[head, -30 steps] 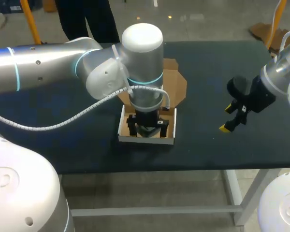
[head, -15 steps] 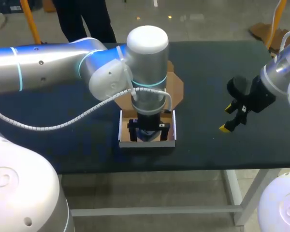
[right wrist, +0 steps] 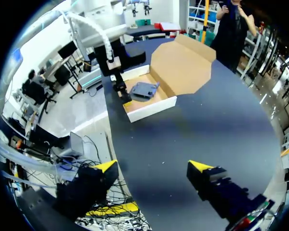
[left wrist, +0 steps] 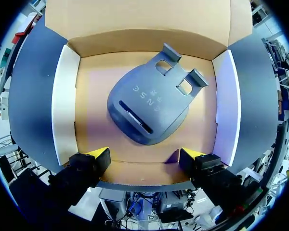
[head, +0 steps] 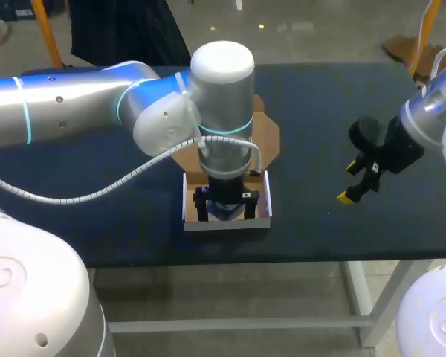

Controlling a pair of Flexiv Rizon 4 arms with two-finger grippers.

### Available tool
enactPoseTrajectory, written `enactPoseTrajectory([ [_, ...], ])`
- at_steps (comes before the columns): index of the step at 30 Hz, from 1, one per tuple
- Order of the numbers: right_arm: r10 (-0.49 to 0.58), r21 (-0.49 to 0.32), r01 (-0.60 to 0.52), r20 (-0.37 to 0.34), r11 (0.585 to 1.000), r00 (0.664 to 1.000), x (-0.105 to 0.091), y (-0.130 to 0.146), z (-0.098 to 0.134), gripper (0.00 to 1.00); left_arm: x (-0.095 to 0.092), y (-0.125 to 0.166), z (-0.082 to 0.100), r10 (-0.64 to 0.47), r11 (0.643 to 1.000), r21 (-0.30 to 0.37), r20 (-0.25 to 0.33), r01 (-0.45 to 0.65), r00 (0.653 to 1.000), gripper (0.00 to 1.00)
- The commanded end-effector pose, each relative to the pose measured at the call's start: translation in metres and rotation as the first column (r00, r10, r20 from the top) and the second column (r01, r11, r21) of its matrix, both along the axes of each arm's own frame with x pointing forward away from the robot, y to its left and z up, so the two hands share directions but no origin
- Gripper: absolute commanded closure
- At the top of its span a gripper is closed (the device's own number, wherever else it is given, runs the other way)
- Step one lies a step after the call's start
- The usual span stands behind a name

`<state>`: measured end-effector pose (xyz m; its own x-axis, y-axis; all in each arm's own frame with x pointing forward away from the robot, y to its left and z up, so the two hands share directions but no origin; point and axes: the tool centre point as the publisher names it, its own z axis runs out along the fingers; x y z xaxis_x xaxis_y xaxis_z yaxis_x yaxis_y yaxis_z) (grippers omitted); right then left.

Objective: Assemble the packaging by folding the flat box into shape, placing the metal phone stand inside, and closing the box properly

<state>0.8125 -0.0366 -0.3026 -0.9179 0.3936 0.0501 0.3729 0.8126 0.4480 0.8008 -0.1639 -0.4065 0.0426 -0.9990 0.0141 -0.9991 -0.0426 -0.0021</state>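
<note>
The carton (head: 227, 225) sits close to the near edge of the desk (head: 320, 97), tray formed, side walls up, top open. The left pincer (left wrist: 144, 156) is lowered into the tray, just inside its near wall. Its fingers are spread wide, hold nothing and press on that wall from inside, drawing the carton toward the near edge.

The metal phone stand (left wrist: 151, 108) lies flat on the tray floor just ahead of those fingers and apart from both. Its long axis runs diagonally across the floor, with the rounded base toward the pincer and the hooked end toward the hinge side. Placement therefore appears complete.

Level with the carton but well apart from it, the right pincer (head: 351, 182) hovers over bare desk, also wide open and empty.

Beyond the tray, the lid flap (head: 267, 137) lies folded back on the far side, its hinge running across the tray's far wall. Closing is judged outstanding. The flap lies beyond the left pincer, the nearer of the two, and must swing back toward it over the stand.
</note>
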Motion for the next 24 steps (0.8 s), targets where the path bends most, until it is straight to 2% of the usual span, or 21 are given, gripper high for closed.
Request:
enactPoseTrajectory([
  [1, 0.003, 0.005, -0.003, -0.001, 1.000, 1.000, -0.001, -0.002, 0.001, 0.00, -0.004, -0.001, 0.001, 0.006, 1.000, 0.009, -0.001, -0.006, 1.000, 0.00],
  [16, 0.003, 0.005, -0.003, -0.001, 1.000, 1.000, -0.001, -0.002, 0.001, 0.00, -0.016, -0.001, 0.002, 0.013, 1.000, 0.010, 0.006, -0.013, 1.000, 0.00],
  [24, 0.003, 0.005, -0.003, -0.001, 1.000, 1.000, -0.001, -0.002, 0.001, 0.00, -0.016, 0.002, 0.011, -0.035, 0.999, -0.017, 0.074, 0.036, 0.997, 0.00],
])
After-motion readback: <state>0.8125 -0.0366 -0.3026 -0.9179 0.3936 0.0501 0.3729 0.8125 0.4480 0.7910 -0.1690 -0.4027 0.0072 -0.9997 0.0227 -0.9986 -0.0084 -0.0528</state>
